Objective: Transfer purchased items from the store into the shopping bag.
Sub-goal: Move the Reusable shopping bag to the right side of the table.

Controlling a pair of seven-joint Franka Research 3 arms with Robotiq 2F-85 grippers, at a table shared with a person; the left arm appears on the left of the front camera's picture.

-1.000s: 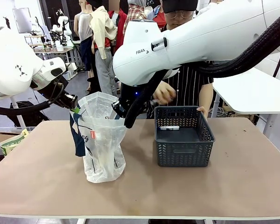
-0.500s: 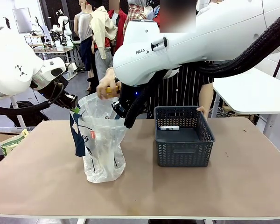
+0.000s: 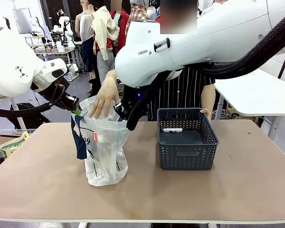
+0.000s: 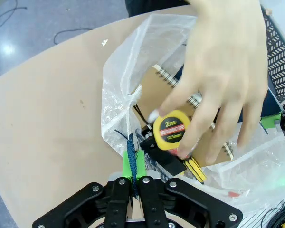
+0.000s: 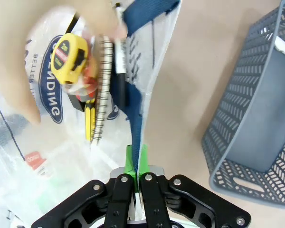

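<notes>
The left tool (image 4: 134, 167) and right tool (image 5: 137, 161) each pinch the shopping bag (image 3: 104, 152) rim. Between them, a hand (image 3: 104, 99) holds a yellow tape measure (image 4: 171, 129) in the bag's mouth.

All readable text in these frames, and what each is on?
"2m" on the yellow tape measure.
"FRAN", cut off, on the right arm.
"NDING", partial, in the shopping bag's oval logo; the smaller line beside it is too blurred.
The bag's red mark: too small to read.

Person's hand (image 3: 104, 100) blocks shopping bag (image 3: 104, 156) mouth; basket (image 3: 187, 156) open above.
</notes>
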